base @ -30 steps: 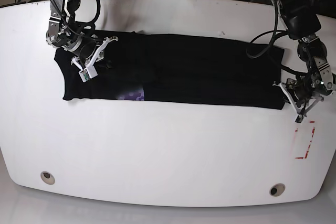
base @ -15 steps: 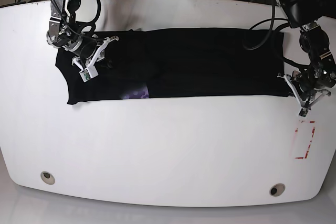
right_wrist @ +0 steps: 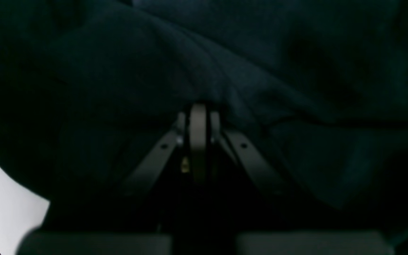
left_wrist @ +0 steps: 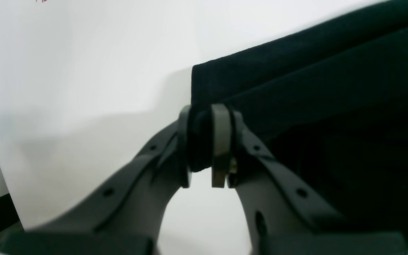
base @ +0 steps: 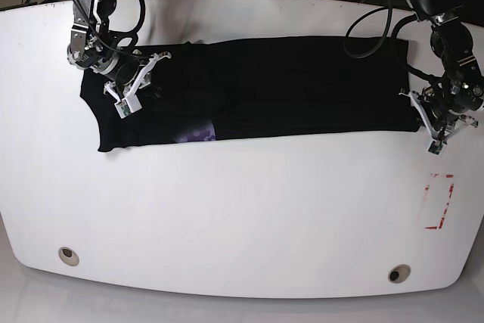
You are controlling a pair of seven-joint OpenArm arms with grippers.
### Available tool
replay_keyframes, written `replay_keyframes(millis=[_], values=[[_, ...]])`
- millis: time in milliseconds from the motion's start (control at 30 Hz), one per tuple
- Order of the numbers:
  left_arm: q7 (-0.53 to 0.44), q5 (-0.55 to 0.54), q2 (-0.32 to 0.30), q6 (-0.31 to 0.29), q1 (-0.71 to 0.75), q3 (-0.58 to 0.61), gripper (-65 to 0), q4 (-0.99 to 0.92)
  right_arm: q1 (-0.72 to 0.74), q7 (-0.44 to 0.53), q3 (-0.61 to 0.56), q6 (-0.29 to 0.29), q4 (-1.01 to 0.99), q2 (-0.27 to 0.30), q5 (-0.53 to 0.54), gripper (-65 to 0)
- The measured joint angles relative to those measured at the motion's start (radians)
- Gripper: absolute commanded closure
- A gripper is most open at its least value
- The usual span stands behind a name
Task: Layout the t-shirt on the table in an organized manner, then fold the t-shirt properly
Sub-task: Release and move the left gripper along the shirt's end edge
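The black t-shirt [base: 287, 85] lies stretched flat in a long band across the back of the white table [base: 242, 217], with a purple patch [base: 198, 135] showing at its front edge. My left gripper [base: 427, 130] is at the shirt's right end, shut on the cloth's edge. In the left wrist view the t-shirt [left_wrist: 313, 106] is pinched between the left gripper's [left_wrist: 204, 141] pads. My right gripper [base: 128, 96] holds the shirt's left end above the table. In the right wrist view the right gripper [right_wrist: 198, 117] is shut, with folds of the t-shirt [right_wrist: 154, 71] bunched at its tips.
A red dashed rectangle mark [base: 439, 202] sits near the table's right edge, just in front of the left gripper. Two round metal grommets [base: 68, 256] [base: 398, 273] lie near the front edge. Cables hang from both arms over the back of the table.
The left gripper has moved toward the table's back and right with the shirt's end, pulling the band straighter. The right gripper has stayed in place.
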Motion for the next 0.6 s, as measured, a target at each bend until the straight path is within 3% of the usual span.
replay_keyframes(millis=[200,600], values=[[0.0,0.0,0.0,0.0,0.014,0.002,-8.3,0.002,0.0,0.0,0.0,0.0,0.0,0.0,0.0,-0.3],[0.0,0.001,-0.002,0.0,0.063,0.004,-37.5,0.003,0.0,0.0,0.0,0.0,0.0,0.0,0.0,-0.3]])
